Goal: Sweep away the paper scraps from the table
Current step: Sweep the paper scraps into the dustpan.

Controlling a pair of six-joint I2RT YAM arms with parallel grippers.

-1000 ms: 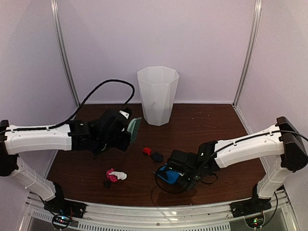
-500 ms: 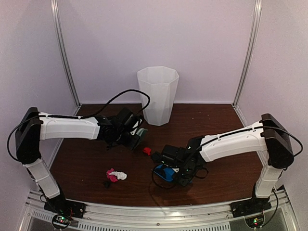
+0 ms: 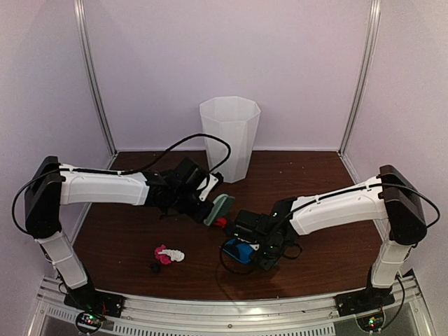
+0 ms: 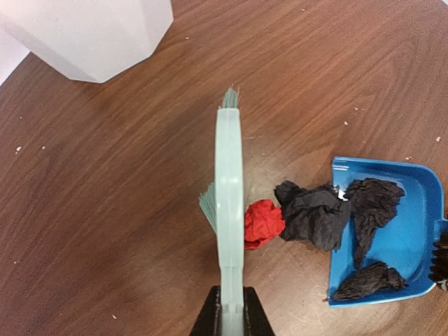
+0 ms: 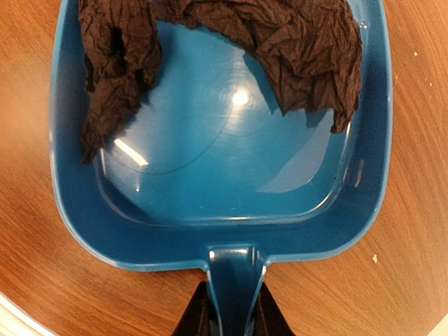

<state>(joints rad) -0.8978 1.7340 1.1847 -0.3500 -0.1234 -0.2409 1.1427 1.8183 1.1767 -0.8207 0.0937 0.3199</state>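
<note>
My left gripper (image 4: pixel 229 315) is shut on the mint-green hand brush (image 4: pixel 229 203), seen also in the top view (image 3: pixel 219 208). Its bristles touch a red paper wad (image 4: pixel 262 222), which lies against a black scrap (image 4: pixel 311 211) at the dustpan's lip. My right gripper (image 5: pixel 232 308) is shut on the handle of the blue dustpan (image 5: pixel 231 189), which lies flat on the table (image 3: pixel 315 182) and holds dark scraps (image 5: pixel 280 42). The dustpan also shows in the left wrist view (image 4: pixel 406 245). A small pile of pink, white and black scraps (image 3: pixel 166 255) lies near the front left.
A tall white translucent bin (image 3: pixel 229 138) stands at the back centre of the table. Metal frame posts rise at the back corners. A metal rail (image 3: pixel 231 308) runs along the front edge.
My left arm has swung the brush right and forward, from near the bin down to the red wad beside the dustpan. The right arm with the dustpan has barely moved.
</note>
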